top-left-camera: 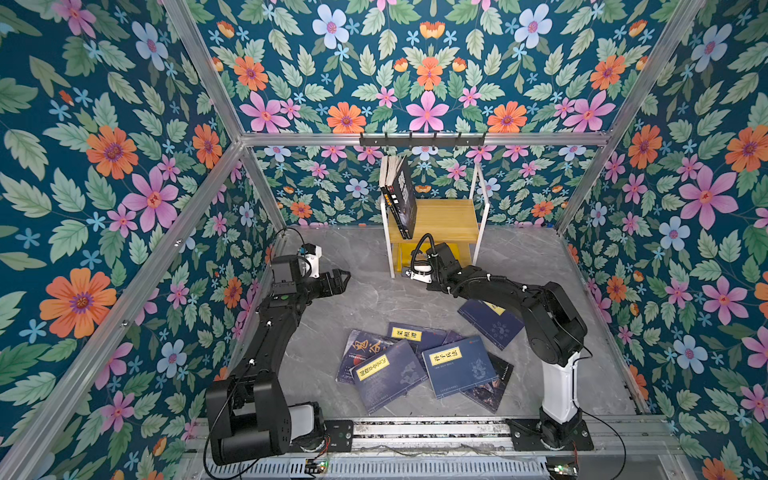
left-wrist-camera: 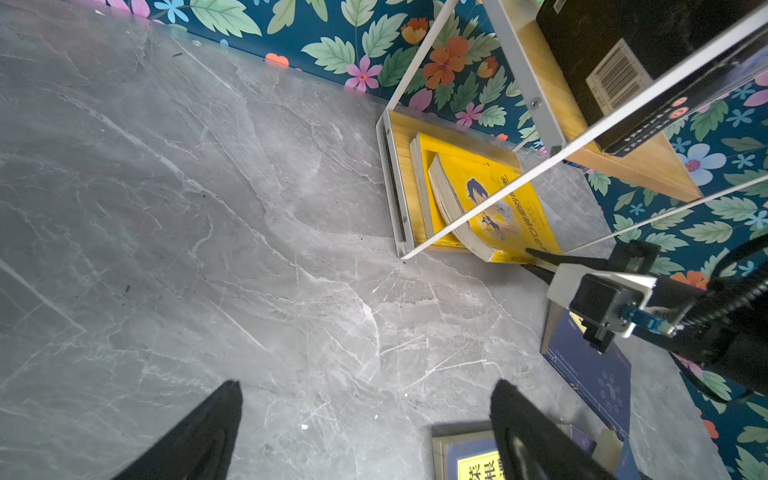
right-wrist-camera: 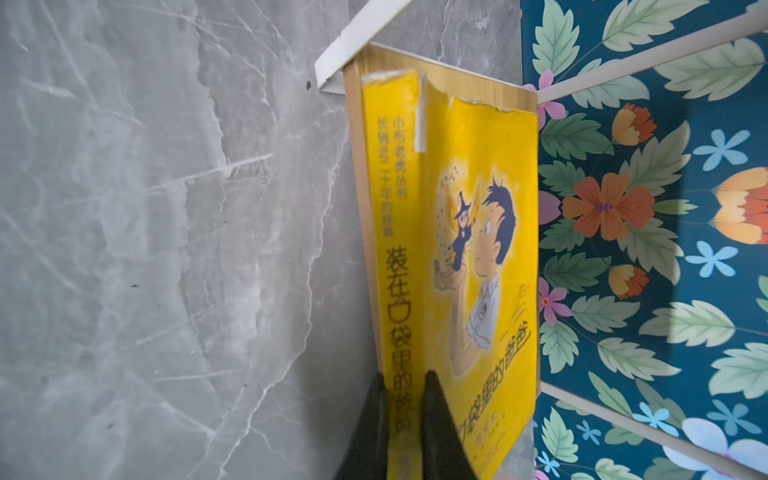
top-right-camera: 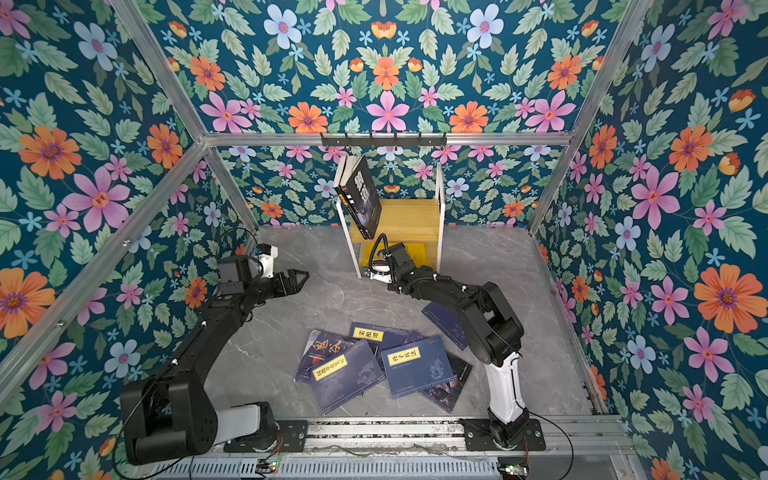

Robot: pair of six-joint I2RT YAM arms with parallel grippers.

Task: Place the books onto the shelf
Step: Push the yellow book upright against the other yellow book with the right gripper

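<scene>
The shelf point(top-left-camera: 451, 218) point(top-right-camera: 411, 220) stands against the back wall. Black books point(top-left-camera: 401, 199) point(top-right-camera: 361, 195) lean on its upper board. On the lower board sit two yellow books point(left-wrist-camera: 498, 199). My right gripper point(right-wrist-camera: 403, 376) is shut on the spine of the cartoon-boy one point(right-wrist-camera: 478, 249); its fingertips point(left-wrist-camera: 536, 254) pinch that book's edge at the front of the shelf point(left-wrist-camera: 390, 174). Several navy books point(top-left-camera: 457, 365) point(top-right-camera: 415, 361) lie heaped on the grey floor. My left gripper point(top-left-camera: 343, 276) point(top-right-camera: 301, 277) point(left-wrist-camera: 368, 384) hangs open and empty over bare floor, left of the shelf.
One more navy book point(top-left-camera: 490, 322) point(left-wrist-camera: 590, 374) lies partly under my right arm. A black hook rail point(top-left-camera: 422, 140) runs above the shelf. Flowered walls with aluminium posts close in three sides. The arms' mounting rail point(top-left-camera: 415, 430) lines the front edge.
</scene>
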